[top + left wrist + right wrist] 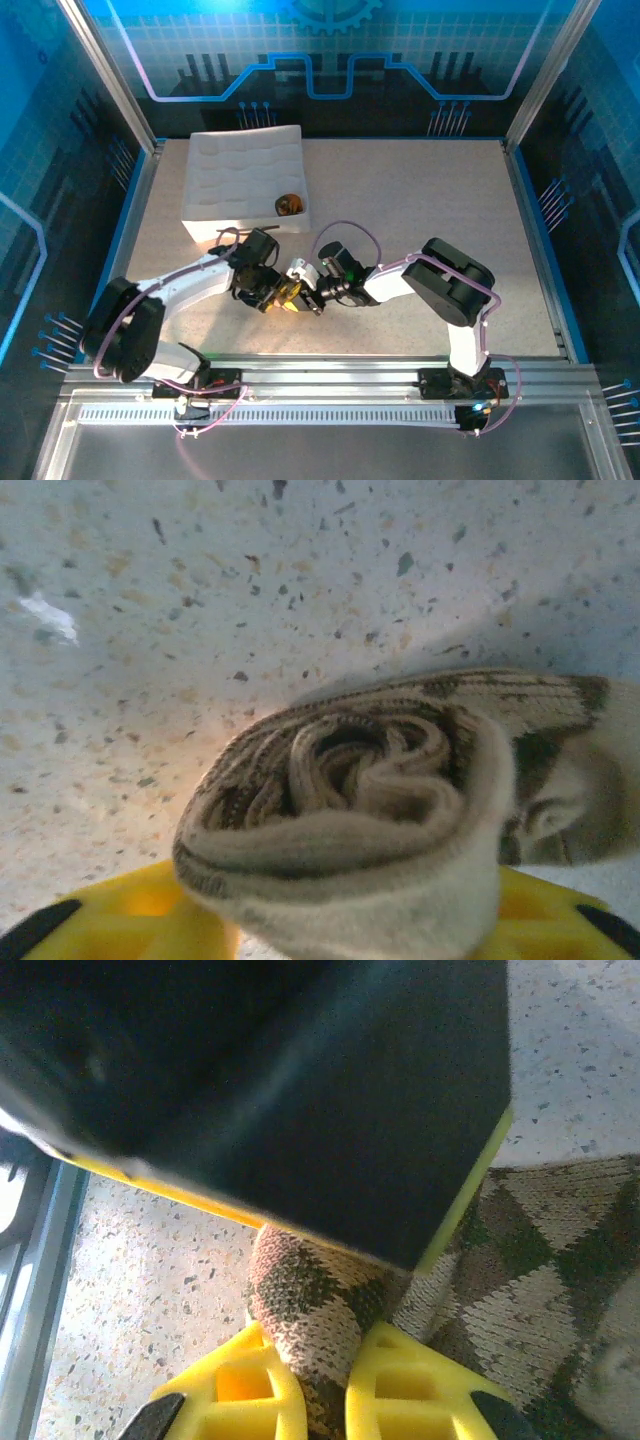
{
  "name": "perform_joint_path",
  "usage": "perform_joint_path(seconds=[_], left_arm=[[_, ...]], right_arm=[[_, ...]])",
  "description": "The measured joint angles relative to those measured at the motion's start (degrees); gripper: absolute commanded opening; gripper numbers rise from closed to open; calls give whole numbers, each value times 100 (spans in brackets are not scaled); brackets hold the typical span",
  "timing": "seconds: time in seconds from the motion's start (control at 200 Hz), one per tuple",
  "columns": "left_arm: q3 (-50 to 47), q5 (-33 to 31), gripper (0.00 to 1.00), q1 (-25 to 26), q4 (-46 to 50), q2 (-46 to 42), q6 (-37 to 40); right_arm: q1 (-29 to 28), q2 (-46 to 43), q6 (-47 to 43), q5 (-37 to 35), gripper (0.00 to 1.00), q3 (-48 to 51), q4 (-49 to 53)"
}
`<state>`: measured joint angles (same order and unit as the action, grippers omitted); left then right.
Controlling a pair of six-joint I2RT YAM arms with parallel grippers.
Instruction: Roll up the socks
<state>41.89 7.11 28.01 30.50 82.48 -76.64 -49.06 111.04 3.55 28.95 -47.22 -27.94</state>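
Right up close, the left tool (360, 915) has its yellow fingers (140, 920) clasped either side of a tight coil: the argyle sock (350, 790), rolled end facing us. From that coil the unrolled stretch runs off rightward, flat on the desk (420, 200), and there the right tool (325, 1400) pinches a fold of knit tight. So the sock lies bunched at the two tools, which almost touch, near the front and left of centre. Speckled pale top; back left, a white tray (230, 165) holds a small orange-brown bundle (290, 204), probably the other sock. Blue glowing panels all round.
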Motion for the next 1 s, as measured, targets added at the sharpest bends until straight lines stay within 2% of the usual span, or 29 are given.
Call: perform_joint_path(seconds=[0.075, 0.19, 0.33, 0.42, 0.51, 0.72, 1.001], left_arm=[[76, -28, 26, 48, -13, 157, 33], [184, -74, 15, 116, 63, 264, 39], [372, -68, 13, 188, 223, 461, 70], [538, -66, 9, 197, 398, 603, 72], [702, -68, 9, 199, 579, 721, 74], [1113, -72, 10, 284, 997, 1064, 76], [1451, -66, 10, 321, 1327, 1351, 81]], right_arm=[[0, -2, 9, 2, 6, -4, 28], [-2, -70, -98, -46, 27, -11, 170], [-57, -437, -404, -525, 39, 127, 544], [-190, -839, -776, -1073, 45, 426, 765], [-382, -1257, -1071, -1668, 52, 745, 815], [-861, -1880, -1480, -2621, 53, 946, 688], [-1051, -1440, -1344, -3099, 49, 553, 691]])
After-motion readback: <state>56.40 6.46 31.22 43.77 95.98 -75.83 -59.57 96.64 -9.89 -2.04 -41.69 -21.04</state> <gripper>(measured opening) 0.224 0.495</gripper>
